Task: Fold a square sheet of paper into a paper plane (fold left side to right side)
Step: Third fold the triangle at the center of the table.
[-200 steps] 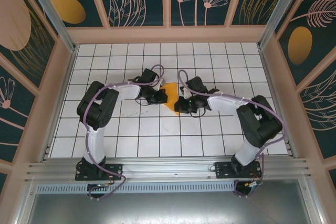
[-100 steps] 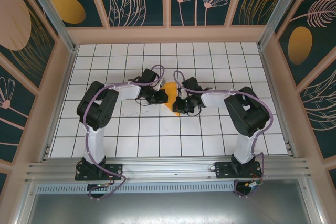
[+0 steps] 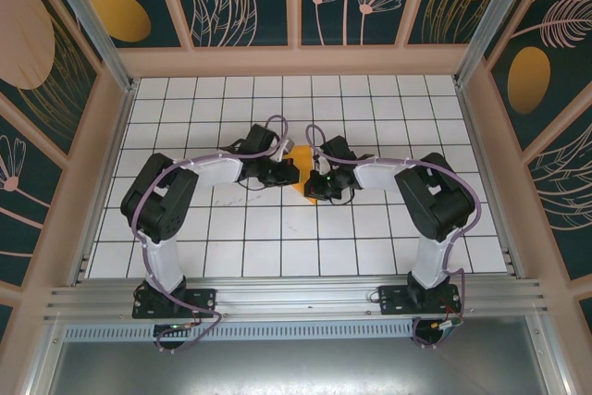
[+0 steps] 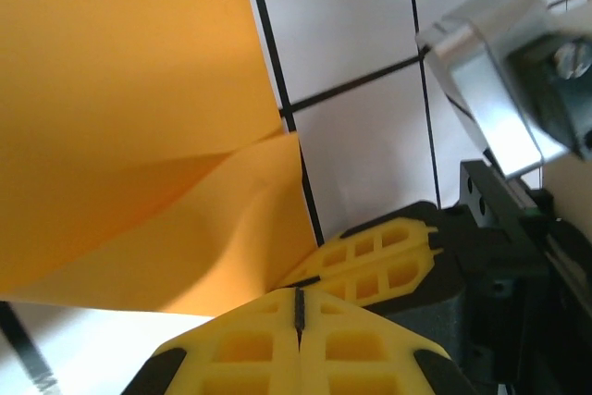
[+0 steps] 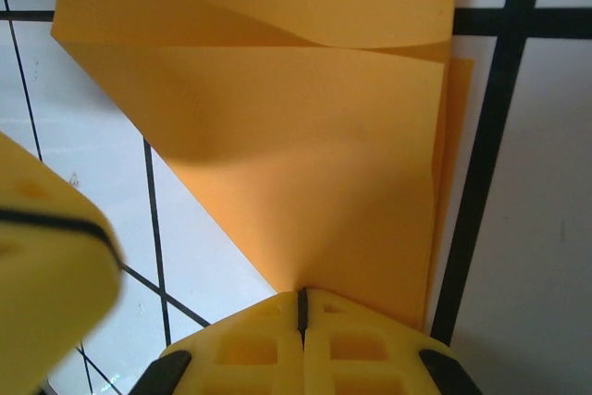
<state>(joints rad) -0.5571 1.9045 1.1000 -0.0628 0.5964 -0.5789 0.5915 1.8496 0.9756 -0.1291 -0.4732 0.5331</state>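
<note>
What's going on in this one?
Two robot arms are mid-fold on an orange-yellow paper sheet at the centre of the gridded table. The sheet is already partly folded, with layers overlapping and bowed upward. The left claw and right claw are both shut, close together at the sheet's edge, apparently pinching it.

The square sheet of paper (image 3: 303, 176), plain orange-yellow, lay at the centre of the overhead frame, folded into a wedge that narrowed toward the lower edge. In the left wrist view the paper (image 4: 129, 117) occupied the upper left with one flap bowed upward. In the right wrist view the paper (image 5: 296, 154) showed overlapping layers that converged at bottom centre.
</note>
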